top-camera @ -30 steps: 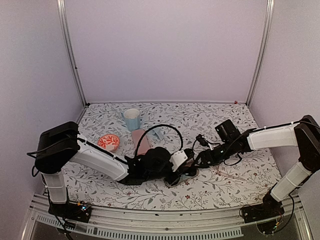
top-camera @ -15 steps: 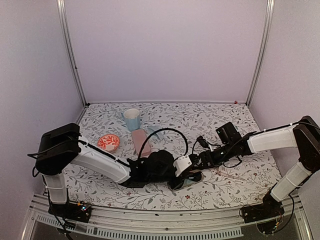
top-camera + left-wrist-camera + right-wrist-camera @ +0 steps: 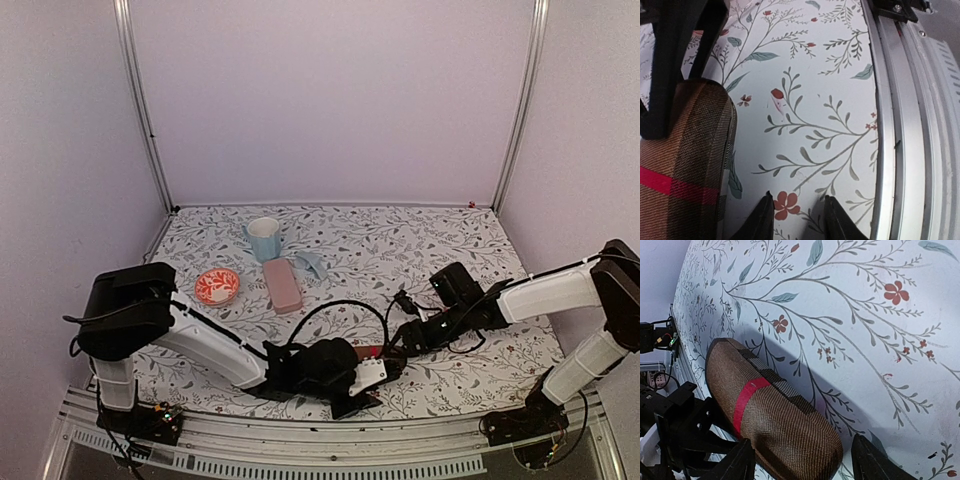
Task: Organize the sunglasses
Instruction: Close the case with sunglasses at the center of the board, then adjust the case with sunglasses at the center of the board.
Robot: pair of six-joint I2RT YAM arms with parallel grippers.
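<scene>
Floral tablecloth (image 3: pixel 400 240) bears the brown case (image 3: pixel 775 425) near its front edge; left gripper (image 3: pixel 797 216) and right gripper (image 3: pixel 804 459) stand by it, jaws apart; sunglasses unseen, perhaps inside; a nudge could tip it off

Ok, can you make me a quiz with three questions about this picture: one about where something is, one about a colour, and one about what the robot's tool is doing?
1. Where is the brown case?
A) in the far back corner
B) near the front, beside the left tool
C) up in the air

2. What colour is the band round it?
A) green
B) red
C) yellow

3. The left tool's fingers are:
A) apart, with only table between them
B) squeezing the case
C) pressed tight together

Answers:
1 B, the left wrist view shows it lying right next to the fingers.
2 B, a red stripe crosses the brown weave.
3 A, the flowered cloth shows in the gap.
</scene>
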